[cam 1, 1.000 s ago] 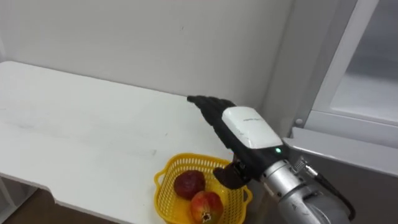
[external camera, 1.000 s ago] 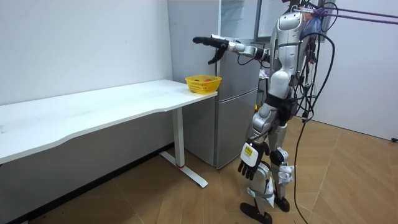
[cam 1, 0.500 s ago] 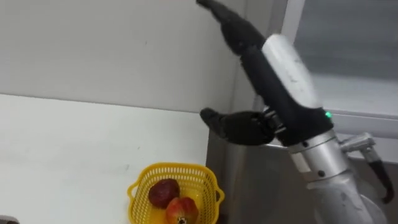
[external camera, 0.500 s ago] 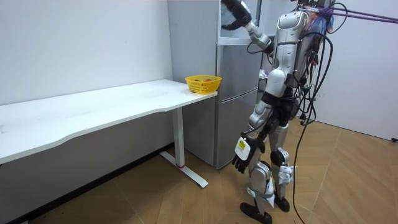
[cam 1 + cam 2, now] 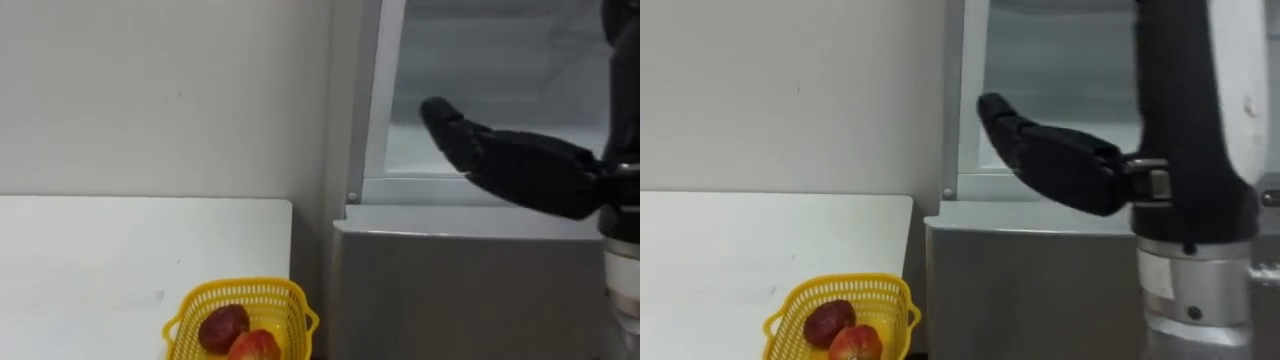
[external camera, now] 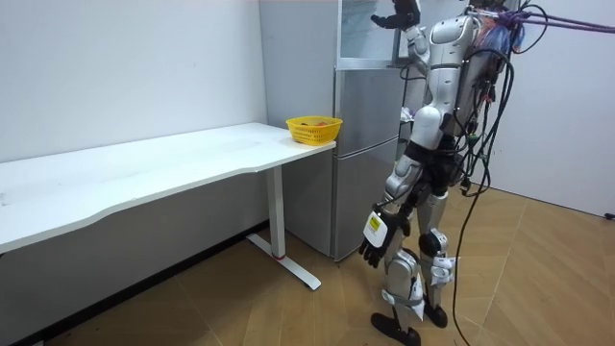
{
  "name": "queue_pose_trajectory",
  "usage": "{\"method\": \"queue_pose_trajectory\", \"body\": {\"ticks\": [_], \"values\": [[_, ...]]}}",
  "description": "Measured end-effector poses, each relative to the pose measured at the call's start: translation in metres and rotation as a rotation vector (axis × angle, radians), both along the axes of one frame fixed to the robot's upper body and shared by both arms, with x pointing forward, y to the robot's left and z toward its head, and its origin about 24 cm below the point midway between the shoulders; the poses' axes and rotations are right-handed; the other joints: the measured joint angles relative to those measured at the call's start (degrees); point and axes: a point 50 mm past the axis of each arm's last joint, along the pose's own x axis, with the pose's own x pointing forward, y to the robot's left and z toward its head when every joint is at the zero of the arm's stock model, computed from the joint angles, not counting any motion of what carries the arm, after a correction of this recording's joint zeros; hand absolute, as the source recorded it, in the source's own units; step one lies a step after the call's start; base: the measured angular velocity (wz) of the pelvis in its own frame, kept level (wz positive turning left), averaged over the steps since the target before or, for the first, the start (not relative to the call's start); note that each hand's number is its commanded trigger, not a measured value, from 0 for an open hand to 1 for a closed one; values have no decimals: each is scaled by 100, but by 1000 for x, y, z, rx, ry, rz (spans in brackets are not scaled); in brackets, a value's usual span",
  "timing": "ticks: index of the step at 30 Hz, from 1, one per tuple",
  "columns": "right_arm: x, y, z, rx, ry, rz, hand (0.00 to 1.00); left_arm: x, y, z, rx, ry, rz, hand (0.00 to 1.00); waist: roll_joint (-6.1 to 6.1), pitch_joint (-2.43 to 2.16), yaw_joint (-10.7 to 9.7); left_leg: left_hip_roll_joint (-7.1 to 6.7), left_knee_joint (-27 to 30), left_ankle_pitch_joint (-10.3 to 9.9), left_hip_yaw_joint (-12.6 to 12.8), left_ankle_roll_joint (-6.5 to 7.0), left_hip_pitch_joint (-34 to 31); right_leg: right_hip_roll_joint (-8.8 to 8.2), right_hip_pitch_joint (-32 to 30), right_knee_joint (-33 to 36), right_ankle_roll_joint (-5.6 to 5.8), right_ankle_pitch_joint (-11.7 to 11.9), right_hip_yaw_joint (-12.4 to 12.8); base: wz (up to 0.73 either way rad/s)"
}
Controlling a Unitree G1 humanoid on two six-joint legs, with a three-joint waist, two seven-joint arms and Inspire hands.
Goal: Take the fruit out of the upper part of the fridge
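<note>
A: At the table's (image 5: 100, 250) end by the fridge: yellow basket (image 5: 240, 289), red fruit (image 5: 222, 326) inside.
B: Right hand (image 5: 1070, 165)?
A: Raised before the upper fridge (image 5: 500, 60), fingers straight, empty. Contents beyond unclear.
B: Left hand (image 6: 381, 240)?
A: Hangs by the thigh, fingers loose.

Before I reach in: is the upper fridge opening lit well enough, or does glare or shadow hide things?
Left eye view: upper fridge opening dim grey above, paler at the bottom, no glare, nothing discernible inside; open right hand a dark shape across it. Right eye view: its forearm covers the opening's right part. Room view: opening pale, left hand hangs low.
</note>
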Motion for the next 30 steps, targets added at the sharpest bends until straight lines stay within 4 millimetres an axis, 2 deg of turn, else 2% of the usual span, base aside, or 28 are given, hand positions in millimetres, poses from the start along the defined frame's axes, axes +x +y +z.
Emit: {"method": "queue_pose_trajectory", "body": {"ticks": [1,4,6,10,16,22,25,30], "values": [[-2,-7,-3,13,4,-37,0,-4,-1,0,-2,6,18,0,14,-9,-36,2,0,0,11,0,4,4,0,-2,-3,5,14,-3],[-8,-22,-12,55,22,-111,0,-10,0,0,0,17,42,0,44,5,-141,21,-9,-6,43,-9,64,16,38,-3,-5,11,37,-5],[-11,-27,-20,64,46,-139,0,-10,0,0,-1,18,41,0,81,25,-171,39,-8,-8,88,-14,62,26,17,-6,-11,15,50,-12],[-16,-37,-36,85,108,-199,0,-9,0,0,-1,18,37,0,107,18,-187,70,0,-17,218,-30,35,35,-80,-28,-31,9,156,-16],[-20,-49,-49,116,155,-263,0,-10,0,0,-1,20,39,0,95,15,-357,93,-9,-30,337,-55,68,82,-90,-102,-52,20,296,-9],[-16,-55,-71,117,275,-288,0,-2,0,0,-3,3,28,0,90,22,-416,98,-62,-43,379,-75,66,106,-97,-113,-51,18,325,-3],[-16,-54,-75,112,304,-280,0,6,-1,0,-9,-14,6,0,117,34,-412,97,-77,-50,408,-82,51,113,-124,-137,-50,18,355,-3],[-17,-51,-85,103,368,-264,0,9,-2,0,-19,-24,2,0,150,15,-400,108,-101,-66,450,-107,42,146,-158,-201,-50,24,424,-7]]}}
